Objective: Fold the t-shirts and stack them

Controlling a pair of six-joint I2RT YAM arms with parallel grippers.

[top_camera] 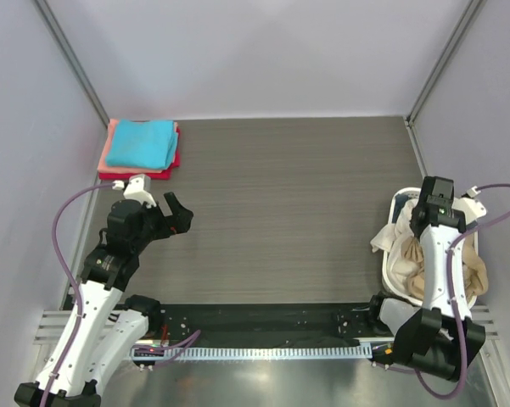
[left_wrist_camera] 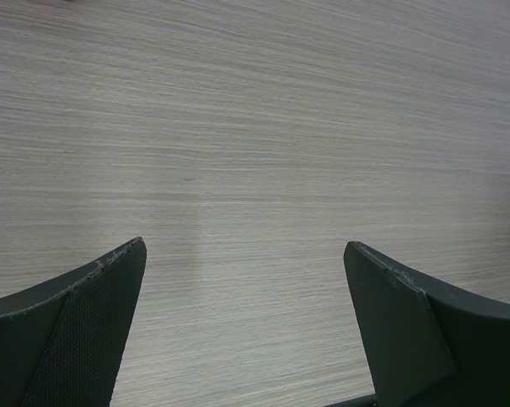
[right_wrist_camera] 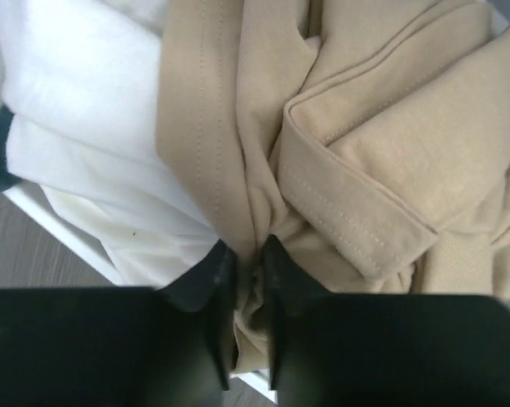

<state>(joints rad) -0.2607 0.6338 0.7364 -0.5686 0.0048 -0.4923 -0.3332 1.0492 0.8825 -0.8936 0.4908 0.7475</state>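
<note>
Currently, the right jaws are pinching a fold of the tan t-shirt (right_wrist_camera: 365,127), nearly closed with the cloth wedged between them. That shirt is lying crumpled in the white basket (top_camera: 401,198) at the right side of the desk (top_camera: 288,195), with a cream-white t-shirt (right_wrist_camera: 85,102) bunching beside it and spilling over the basket's left rim. The left jaws are standing wide apart, holding nothing, hovering over bare desk surface towards the left side. At the far left corner, a folded stack is sitting: the turquoise t-shirt (top_camera: 140,142) is lying on top, with the salmon-pink t-shirt (top_camera: 111,140) and the red t-shirt (top_camera: 176,159) showing beneath it.
</note>
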